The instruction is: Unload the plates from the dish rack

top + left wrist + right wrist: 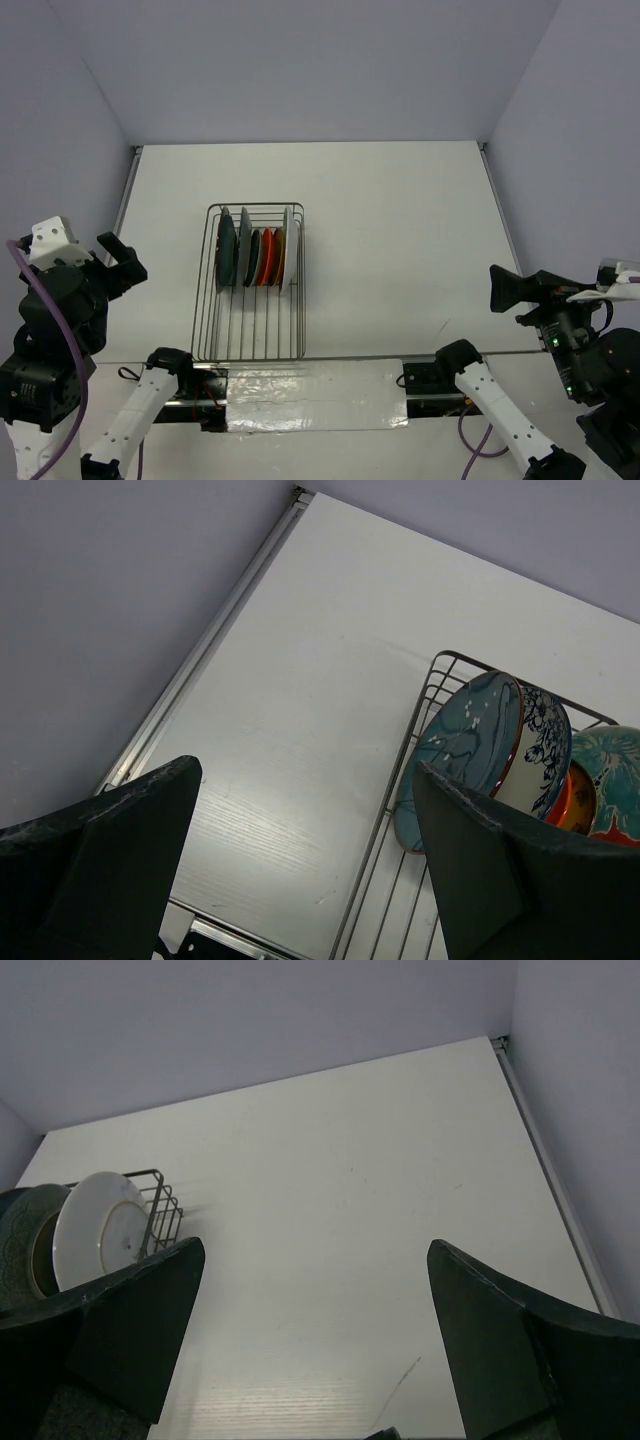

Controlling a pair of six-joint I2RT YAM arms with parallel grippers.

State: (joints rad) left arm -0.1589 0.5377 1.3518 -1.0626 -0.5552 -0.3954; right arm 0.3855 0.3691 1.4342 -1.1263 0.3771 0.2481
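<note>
Plates [255, 258] stand on edge in a tight row across the far half of the dish rack [252, 335], propped between its upright wires. At the rack's left end is a teal plate [462, 752] with an orange rim. Next to it is a white plate with blue flowers [543, 748], then a small orange-yellow one [578, 802] and a red plate with teal flowers [618, 770]. At the rack's right end is a plain white plate [98, 1230], with a darker grey-green one just behind it.

The rack rests on a matt white table [400, 220], in its left half. The near end of the rack lies just beside a glossy strip [315, 400] that runs between the arm bases. A thin metal rail [200, 665] edges the table to the rack's left. Plain pale lilac walls [320, 70] close in left, right and beyond the rack.

Well to the left of the rack, the left gripper [122, 258] has its jaws spread wide with nothing between them. Well to the right of the rack, the right gripper [500, 288] is likewise wide apart and holds nothing
</note>
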